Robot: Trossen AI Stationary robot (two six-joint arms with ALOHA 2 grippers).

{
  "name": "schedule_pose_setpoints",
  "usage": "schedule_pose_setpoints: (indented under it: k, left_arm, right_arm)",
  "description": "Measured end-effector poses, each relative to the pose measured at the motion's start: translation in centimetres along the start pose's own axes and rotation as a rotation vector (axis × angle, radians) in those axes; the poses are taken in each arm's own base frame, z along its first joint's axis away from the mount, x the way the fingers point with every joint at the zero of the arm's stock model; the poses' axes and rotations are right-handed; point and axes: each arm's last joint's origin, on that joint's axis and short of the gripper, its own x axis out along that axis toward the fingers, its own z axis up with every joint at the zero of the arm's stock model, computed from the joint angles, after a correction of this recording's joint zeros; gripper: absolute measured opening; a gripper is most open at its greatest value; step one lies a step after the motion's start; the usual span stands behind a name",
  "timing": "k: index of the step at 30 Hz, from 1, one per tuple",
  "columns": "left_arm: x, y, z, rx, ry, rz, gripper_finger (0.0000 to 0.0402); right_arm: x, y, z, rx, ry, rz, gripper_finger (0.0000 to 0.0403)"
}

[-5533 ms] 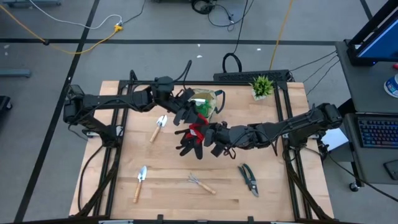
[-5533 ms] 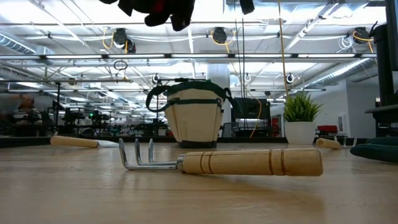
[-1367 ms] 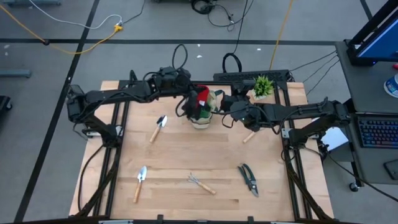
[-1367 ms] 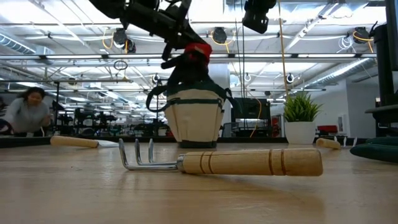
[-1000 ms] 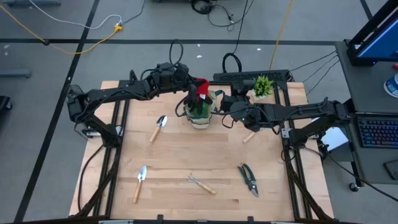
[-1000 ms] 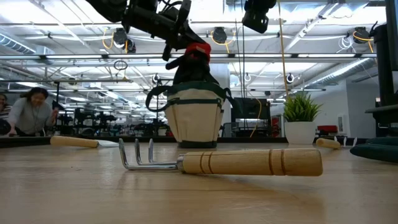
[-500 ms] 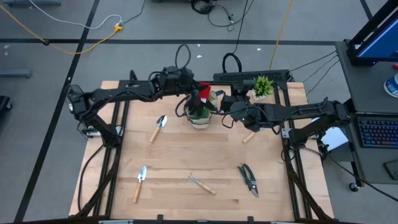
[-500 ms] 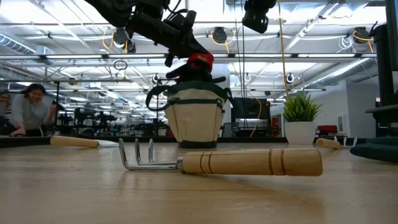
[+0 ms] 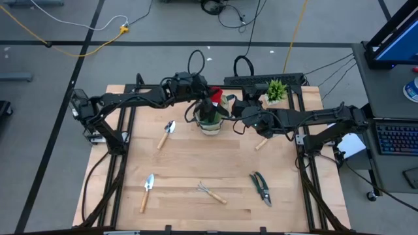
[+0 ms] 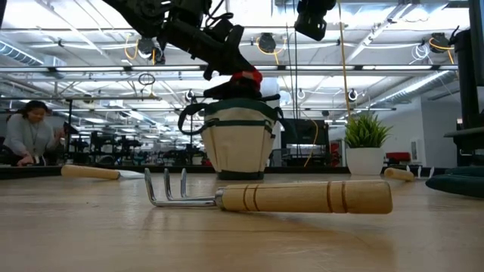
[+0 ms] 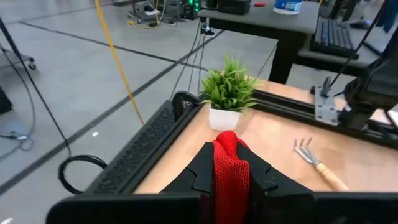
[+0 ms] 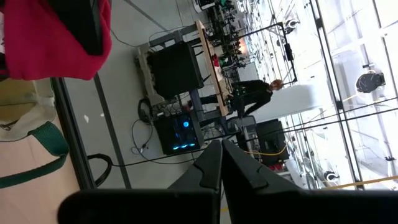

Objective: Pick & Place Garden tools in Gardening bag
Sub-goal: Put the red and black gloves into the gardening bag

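Glove over the bag
Your left end effector (image 9: 208, 99) is clamped on the red-black glove (image 9: 213, 98) above the gardening bag (image 9: 210, 117); the right end effector (image 9: 240, 119) is closed, empty.

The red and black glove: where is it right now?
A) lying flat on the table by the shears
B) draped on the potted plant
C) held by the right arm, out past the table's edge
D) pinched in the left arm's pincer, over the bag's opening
D. The left pincer is shut on the glove directly above the gardening bag; the left wrist view shows red fabric clamped between its fingers.
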Motion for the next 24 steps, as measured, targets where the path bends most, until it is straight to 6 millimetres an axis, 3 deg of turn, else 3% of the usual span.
schedule_pose_setpoints:
  k: [10, 24]
  left_arm:
    - [-0.7, -0.4, 1.1, 0.038, -0.065, -0.013, 0.0028]
    - [-0.7, -1.0, 0.3, 0.188, 0.007, -0.054, 0.0028]
  right_arm:
    - [0.0, 0.0, 0.0, -0.001, 0.0, 0.0, 0.0]
    - [0.0, 0.0, 0.0, -0.004, 0.002, -0.001, 0.0]
